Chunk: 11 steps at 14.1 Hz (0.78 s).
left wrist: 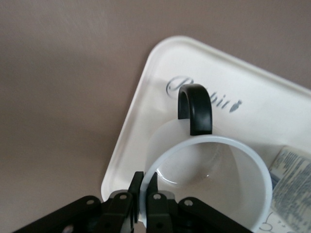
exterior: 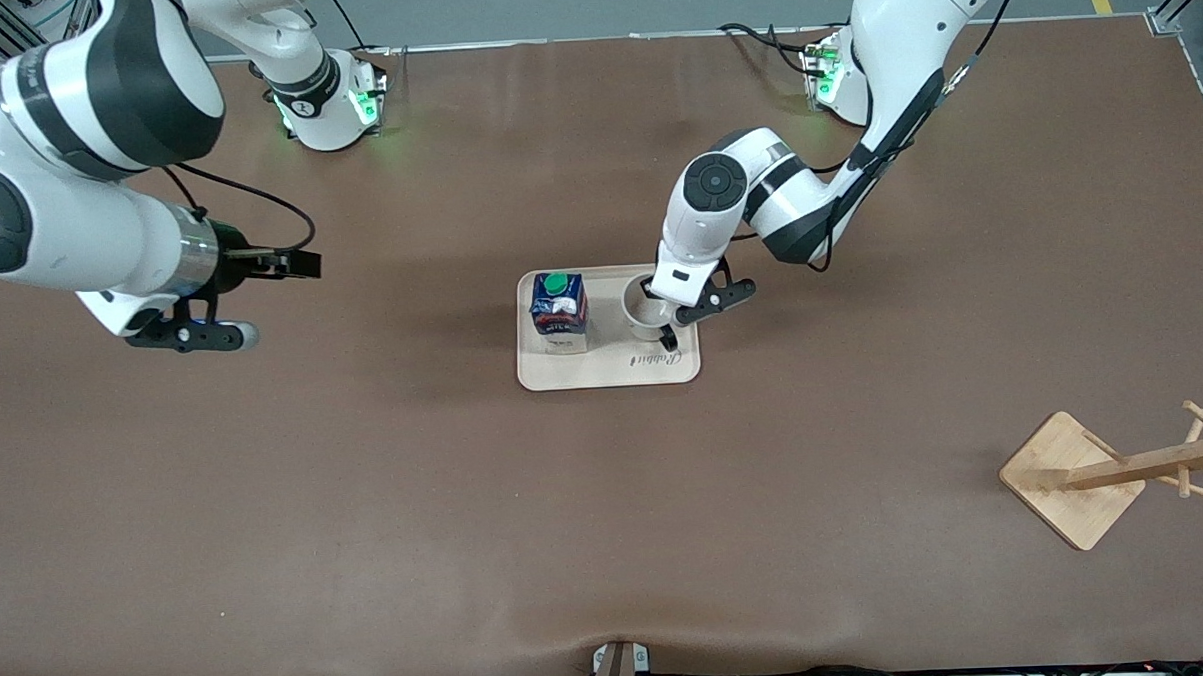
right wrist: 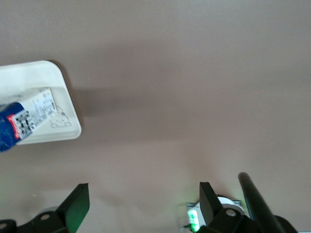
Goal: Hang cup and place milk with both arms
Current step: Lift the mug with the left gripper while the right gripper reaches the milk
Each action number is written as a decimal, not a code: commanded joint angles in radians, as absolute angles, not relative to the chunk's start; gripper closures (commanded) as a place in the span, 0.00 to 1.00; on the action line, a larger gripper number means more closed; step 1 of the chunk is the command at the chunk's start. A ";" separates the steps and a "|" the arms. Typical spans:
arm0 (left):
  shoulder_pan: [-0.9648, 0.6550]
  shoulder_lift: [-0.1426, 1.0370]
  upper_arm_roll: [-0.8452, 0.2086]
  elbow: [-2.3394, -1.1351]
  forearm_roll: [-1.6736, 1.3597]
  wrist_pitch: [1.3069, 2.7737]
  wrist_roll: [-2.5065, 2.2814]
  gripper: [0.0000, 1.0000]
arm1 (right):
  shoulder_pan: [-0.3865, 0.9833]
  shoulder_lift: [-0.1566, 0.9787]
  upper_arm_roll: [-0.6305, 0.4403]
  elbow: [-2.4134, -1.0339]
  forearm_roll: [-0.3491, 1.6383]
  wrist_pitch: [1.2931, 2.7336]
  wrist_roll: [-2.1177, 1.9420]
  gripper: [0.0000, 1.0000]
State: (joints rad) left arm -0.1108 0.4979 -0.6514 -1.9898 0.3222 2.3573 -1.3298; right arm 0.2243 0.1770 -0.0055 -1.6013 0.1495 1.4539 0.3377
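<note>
The white cup (exterior: 641, 315) stands on the cream tray (exterior: 603, 373) at mid-table, its black handle (exterior: 671, 341) toward the front camera. My left gripper (exterior: 663, 312) is shut on the cup's rim. In the left wrist view the fingers (left wrist: 156, 187) pinch the rim of the cup (left wrist: 214, 165), one inside and one outside. The milk (exterior: 559, 311) stands upright on the tray beside the cup, toward the right arm's end. My right gripper (exterior: 250, 300) is open and empty over bare table near the right arm's end; it also shows in the right wrist view (right wrist: 143, 204).
A wooden cup rack (exterior: 1116, 470) with pegs stands near the left arm's end, nearer to the front camera than the tray. The right wrist view shows the tray's corner (right wrist: 63, 131) and the milk (right wrist: 19, 124). Brown table surrounds the tray.
</note>
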 commanded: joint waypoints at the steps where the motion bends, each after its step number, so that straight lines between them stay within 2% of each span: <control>1: -0.107 0.427 -0.655 -1.874 0.348 2.144 -1.338 1.00 | 0.279 0.166 -0.012 -1.644 0.175 1.499 0.452 0.00; 5: -0.094 0.377 -0.652 -1.663 0.347 1.757 -1.125 1.00 | 0.379 0.167 -0.012 -1.658 0.193 1.577 0.632 0.00; 6: -0.068 0.362 -0.653 -1.625 0.342 1.699 -1.041 1.00 | 0.396 0.169 -0.012 -1.657 0.204 1.585 0.656 0.00; 11: 0.113 0.255 -0.658 -1.591 0.295 1.637 -0.690 1.00 | 0.448 0.193 -0.012 -1.660 0.222 1.637 0.704 0.00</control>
State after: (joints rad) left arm 0.0494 0.3002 -0.6514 -1.5894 0.3261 1.6666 -0.8075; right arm 0.4280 0.1913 -0.0029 -1.6479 0.1965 1.6108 0.6823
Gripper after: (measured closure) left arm 0.934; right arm 0.000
